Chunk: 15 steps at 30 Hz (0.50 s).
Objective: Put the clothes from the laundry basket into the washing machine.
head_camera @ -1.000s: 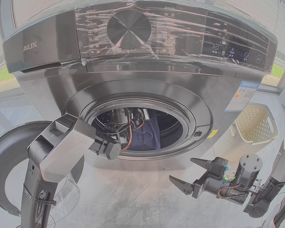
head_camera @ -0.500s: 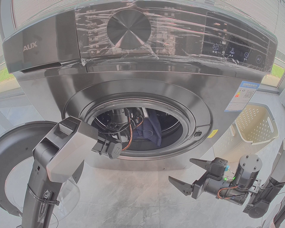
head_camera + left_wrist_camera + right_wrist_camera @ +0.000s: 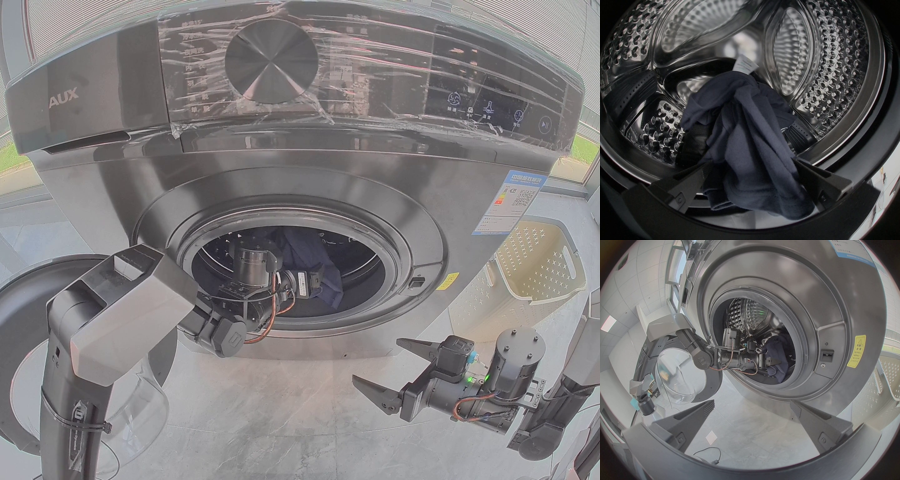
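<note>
- While the left gripper (image 3: 753, 165) sits in the mouth of the washing machine (image 3: 375, 187), its fingers stand wide apart, with the dark blue garment (image 3: 750, 131) bunched between them.
- That garment lies partly inside the drum (image 3: 825, 62), yet its lower hem sags toward the front lip of the opening (image 3: 294, 330). It lies close against one finger, and whether it is hooked there cannot be told.
- If the arm draws back with cloth caught on a finger, the garment would likely be dragged out onto the floor (image 3: 281, 406).
- A hem left over the lip could be pinched when the door (image 3: 25, 325) is shut, so a push deeper seems wise.
- The right gripper (image 3: 378, 362) hovers low before the machine, fingers apart and holding nothing. The laundry basket (image 3: 544, 262) stands just beside the machine on the right.
- A careless swing of the left arm could knock the open door, which stands close by it.
</note>
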Available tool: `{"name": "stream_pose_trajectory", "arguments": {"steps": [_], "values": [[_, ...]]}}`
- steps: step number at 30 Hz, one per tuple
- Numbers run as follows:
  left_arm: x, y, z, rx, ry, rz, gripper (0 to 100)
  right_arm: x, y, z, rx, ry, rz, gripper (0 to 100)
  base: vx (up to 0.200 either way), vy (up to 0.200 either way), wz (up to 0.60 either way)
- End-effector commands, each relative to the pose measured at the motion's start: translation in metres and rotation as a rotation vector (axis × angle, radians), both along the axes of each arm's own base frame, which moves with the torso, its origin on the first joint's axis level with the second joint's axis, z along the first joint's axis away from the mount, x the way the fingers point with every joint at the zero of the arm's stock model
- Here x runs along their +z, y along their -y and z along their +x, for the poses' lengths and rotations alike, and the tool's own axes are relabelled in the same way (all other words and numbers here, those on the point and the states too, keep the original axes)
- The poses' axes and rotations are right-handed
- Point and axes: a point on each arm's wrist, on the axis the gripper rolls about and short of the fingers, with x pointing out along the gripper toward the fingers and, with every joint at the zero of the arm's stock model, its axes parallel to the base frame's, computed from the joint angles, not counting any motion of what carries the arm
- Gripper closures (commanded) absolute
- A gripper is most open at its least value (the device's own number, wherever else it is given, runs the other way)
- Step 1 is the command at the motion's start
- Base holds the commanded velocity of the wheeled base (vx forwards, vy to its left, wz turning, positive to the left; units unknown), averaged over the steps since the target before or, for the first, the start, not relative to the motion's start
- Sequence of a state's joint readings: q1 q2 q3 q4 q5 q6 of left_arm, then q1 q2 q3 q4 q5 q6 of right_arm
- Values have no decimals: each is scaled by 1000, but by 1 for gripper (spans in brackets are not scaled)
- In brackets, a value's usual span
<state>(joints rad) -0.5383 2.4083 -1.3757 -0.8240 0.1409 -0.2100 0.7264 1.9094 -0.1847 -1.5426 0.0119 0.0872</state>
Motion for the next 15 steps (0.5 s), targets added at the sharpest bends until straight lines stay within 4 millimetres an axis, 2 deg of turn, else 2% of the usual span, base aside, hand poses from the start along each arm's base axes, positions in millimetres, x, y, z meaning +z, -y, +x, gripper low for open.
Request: {"name": "stream_pose_trajectory", "arguments": {"steps": [1, 2, 3, 7, 9, 15], "values": [[-2, 1, -3, -12, -10, 5, 0, -3, -1, 1, 1, -6, -7, 0, 0, 0, 0], [-9, 3, -3, -19, -20, 16, 0, -3, -1, 1, 1, -7, -6, 0, 0, 0, 0], [-10, 3, -3, -20, -20, 20, 100, -3, -1, 1, 1, -7, -6, 0, 0, 0, 0], [-18, 7, 2, -29, -17, 32, 100, -2, -1, 1, 3, -5, -6, 0, 0, 0, 0], [-20, 12, 12, -41, 6, 8, 100, -2, -1, 1, 3, -6, -5, 0, 0, 0, 0], [6, 21, 38, -1, 141, -90, 100, -2, -1, 1, 1, -5, -4, 0, 0, 0, 0]]}}
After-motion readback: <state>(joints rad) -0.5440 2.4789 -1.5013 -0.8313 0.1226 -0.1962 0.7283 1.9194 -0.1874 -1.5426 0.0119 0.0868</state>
